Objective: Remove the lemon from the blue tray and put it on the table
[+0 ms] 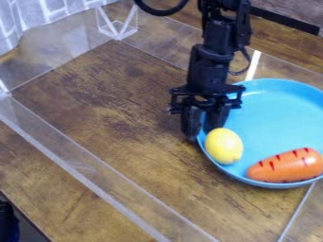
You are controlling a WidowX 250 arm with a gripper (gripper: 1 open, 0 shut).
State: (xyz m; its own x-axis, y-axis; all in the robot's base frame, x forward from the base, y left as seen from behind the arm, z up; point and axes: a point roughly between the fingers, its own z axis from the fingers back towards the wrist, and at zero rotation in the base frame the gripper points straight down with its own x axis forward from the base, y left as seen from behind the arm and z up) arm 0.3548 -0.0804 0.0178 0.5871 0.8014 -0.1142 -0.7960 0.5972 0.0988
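Lemon lies in blue tray, 1 dark gripper beside it

The lemon (pixel 224 145) rests inside the blue tray (pixel 271 112), close to the rim on the side nearer the middle of the view. It is smooth and bright yellow. In the same tray, nearer the right edge of the view, lies 1 orange carrot (pixel 285 165) with dark marks across its skin. The lemon and the carrot are the 2 foods in the tray.

The black gripper (pixel 206 120) points down at the tray's rim, just above the lemon in the view. Its 2 fingers are dark and crowd together visually against the rim and the wood, so I cannot tell whether they are apart, together or clamped on the rim. The lemon's yellow surface shows below the fingertips, and the fingers do not wrap around it.

The tray sits on the table (pixel 101 95), a brown wooden top with visible grain. A clear wall (pixel 104 173) runs diagonally across the lower left. At the right edge of the view, the tray is partly cut off by the frame.
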